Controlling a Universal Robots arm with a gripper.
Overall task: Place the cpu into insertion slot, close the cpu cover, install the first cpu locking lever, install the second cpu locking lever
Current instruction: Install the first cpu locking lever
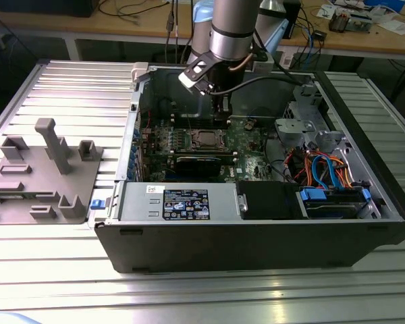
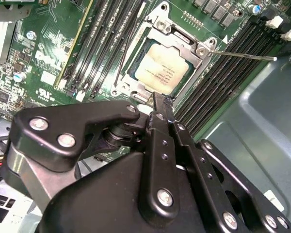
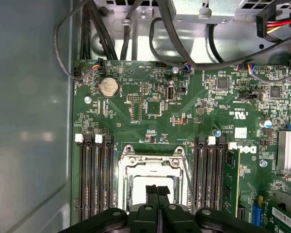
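1. The black two-fingered gripper (image 2: 161, 99) has its fingers pressed together with nothing between them. In the exterior view the gripper (image 1: 220, 108) hangs inside the open black and grey computer case (image 1: 256, 236).
2. The small flat square cpu with a silvery-grey metal top (image 2: 161, 68) lies just beyond the fingertips in both wrist views. Whether the tips touch anything cannot be told.
3. The cpu sits inside the small square insertion slot (image 2: 134, 76), which is set into the green circuit board (image 3: 136, 121). The board lies on the floor of the case.
4. The thin square silvery metal cpu cover (image 2: 186, 46) lies down over the cpu's edges. The chip face shows through the cover's window.
5. One thin steel lever rod (image 2: 242, 56) juts from a cover corner across the long black memory slots (image 2: 223, 73). A second rod (image 2: 128, 48) runs along the opposite side of the slot. The first is not latched; whether the second is latched cannot be told.
6. The cpu lies flat, face up. It is square, so it has no long axis, and its edges run parallel to the memory slots
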